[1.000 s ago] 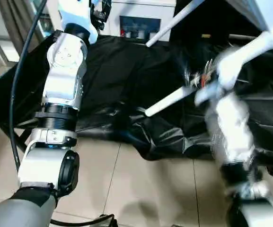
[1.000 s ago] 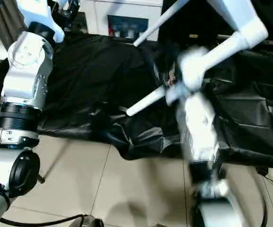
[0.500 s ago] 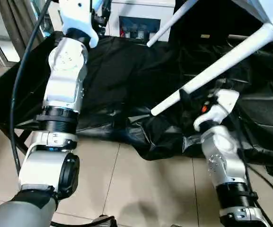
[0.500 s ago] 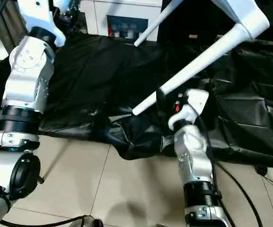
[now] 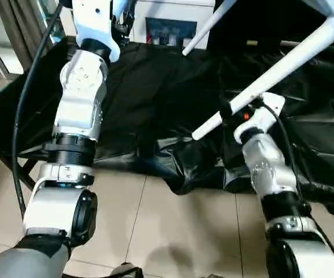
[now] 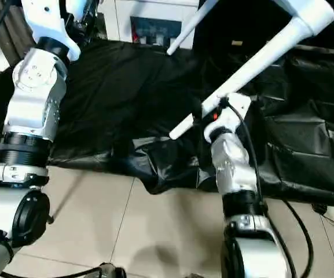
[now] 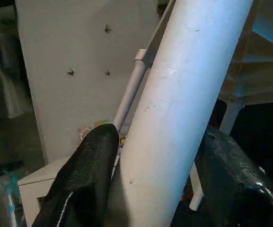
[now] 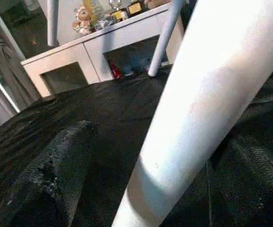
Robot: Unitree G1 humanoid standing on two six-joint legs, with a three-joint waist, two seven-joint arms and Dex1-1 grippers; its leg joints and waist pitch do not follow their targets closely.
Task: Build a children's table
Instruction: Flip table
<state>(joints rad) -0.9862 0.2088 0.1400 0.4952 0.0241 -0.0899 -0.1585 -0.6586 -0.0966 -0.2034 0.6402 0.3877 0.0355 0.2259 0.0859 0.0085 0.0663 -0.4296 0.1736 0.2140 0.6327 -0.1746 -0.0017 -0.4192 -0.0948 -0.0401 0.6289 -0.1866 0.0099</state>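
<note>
Right wrist view shows a fitted table leg [image 8: 193, 109] between the right gripper [image 5: 229, 111]'s parted fingers, the left gripper [image 7: 160, 189] clamping another leg [image 7: 183, 94]; assembly looks nearly done.

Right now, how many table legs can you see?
2 in the head views. One leg slants down to the right gripper, between its fingers. Another leg sticks out farther back, near the cabinet. Any others may be out of frame.
</note>
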